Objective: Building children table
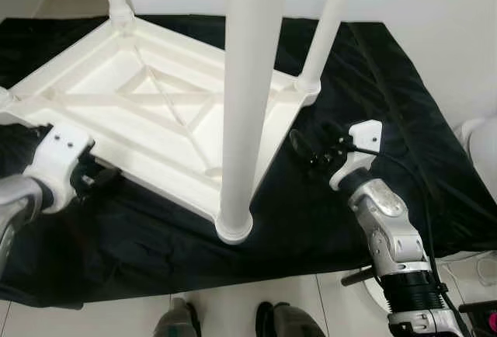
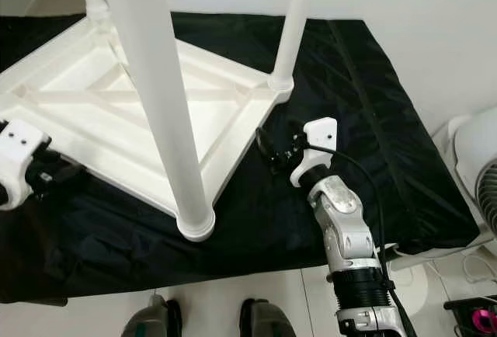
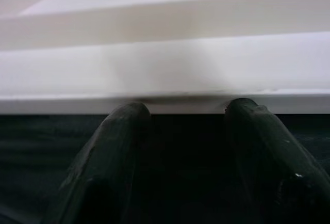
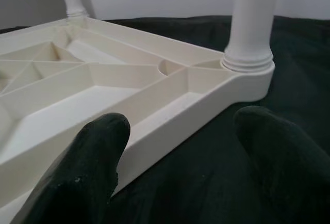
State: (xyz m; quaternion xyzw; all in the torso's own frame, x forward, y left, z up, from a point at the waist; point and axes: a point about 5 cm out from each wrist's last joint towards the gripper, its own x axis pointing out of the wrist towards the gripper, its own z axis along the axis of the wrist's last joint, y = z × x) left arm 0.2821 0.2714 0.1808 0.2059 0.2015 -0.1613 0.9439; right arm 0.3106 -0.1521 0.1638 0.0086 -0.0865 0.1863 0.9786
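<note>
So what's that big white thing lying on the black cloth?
It is a small white table, plastic by its look, lying upside down on a black cloth. Its underside shows crossed ribs inside a raised rim. Three round legs can be seen standing up from its corners. The left gripper is at its near edge, the right gripper beside its right edge.

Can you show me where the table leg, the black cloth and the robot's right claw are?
Table leg [image 1: 247, 104]: left eye view, middle of the near white post.
Black cloth [image 1: 311, 220]: left eye view, bare patch beside the table.
Right gripper [image 1: 307, 151]: left eye view, between its black fingertips.
</note>
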